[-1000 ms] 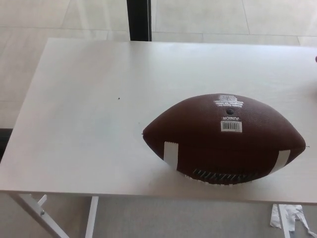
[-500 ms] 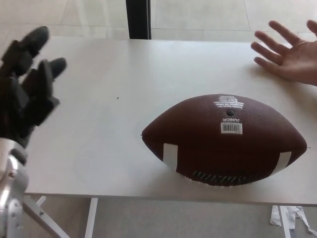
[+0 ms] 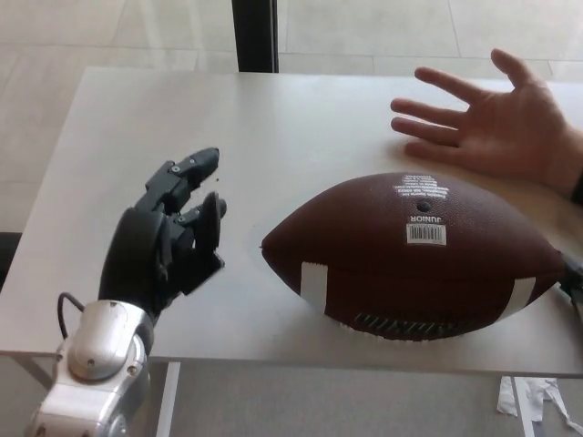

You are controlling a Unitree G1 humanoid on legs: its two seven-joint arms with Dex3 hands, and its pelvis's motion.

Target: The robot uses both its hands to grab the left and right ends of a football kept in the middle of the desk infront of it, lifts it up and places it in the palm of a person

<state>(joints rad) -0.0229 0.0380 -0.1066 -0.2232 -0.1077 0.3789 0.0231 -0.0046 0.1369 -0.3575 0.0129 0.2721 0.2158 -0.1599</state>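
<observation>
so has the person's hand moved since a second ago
Yes. The person's hand has come in from the right, leftward over the desk, and is now open behind the football, which stayed put.

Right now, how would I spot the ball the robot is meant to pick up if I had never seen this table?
Look at the white table in front of the robot. Toward its near right edge lies the football, between the robot's black left hand and a person's open palm behind it. It is the only brown, pointed oval there, with white stripes near each end and a barcode sticker on top.
</observation>
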